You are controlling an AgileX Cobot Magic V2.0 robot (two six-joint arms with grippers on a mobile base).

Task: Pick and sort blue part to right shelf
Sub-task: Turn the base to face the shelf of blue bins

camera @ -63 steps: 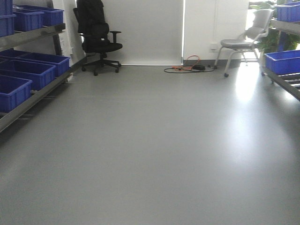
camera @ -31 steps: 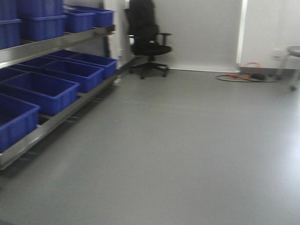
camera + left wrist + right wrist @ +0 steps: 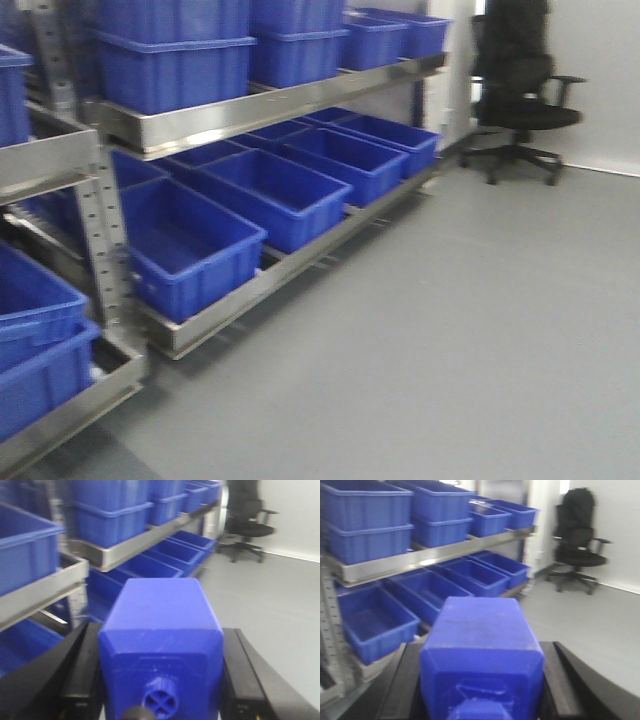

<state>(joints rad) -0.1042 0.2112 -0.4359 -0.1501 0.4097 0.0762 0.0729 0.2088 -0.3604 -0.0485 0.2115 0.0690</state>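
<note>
right gripper (image 3: 482, 692) clamped on the blue part (image 3: 482, 640) – chunky cap toward the camera, left gripper (image 3: 160, 690) squeezing a second blue block (image 3: 160, 625) with a tiny round knob, metal rack (image 3: 250, 110) of blue bins (image 3: 190, 250) alongside, black office chair (image 3: 520, 95) way back

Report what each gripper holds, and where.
Left gripper: deep-blue plastic block with small round knob, by its sides. Right gripper: deep-blue bottle-shaped plastic block, by its sides.

The blue part (image 3: 481, 645) and the knobbed block (image 3: 161, 640) were matt plastic with faint scuffs. The bins (image 3: 190, 245) looked smooth, slightly glossy plastic; the shelf rails (image 3: 260, 108) brushed metal (bright-edged); the floor (image 3: 480, 330) smooth satin.
</note>
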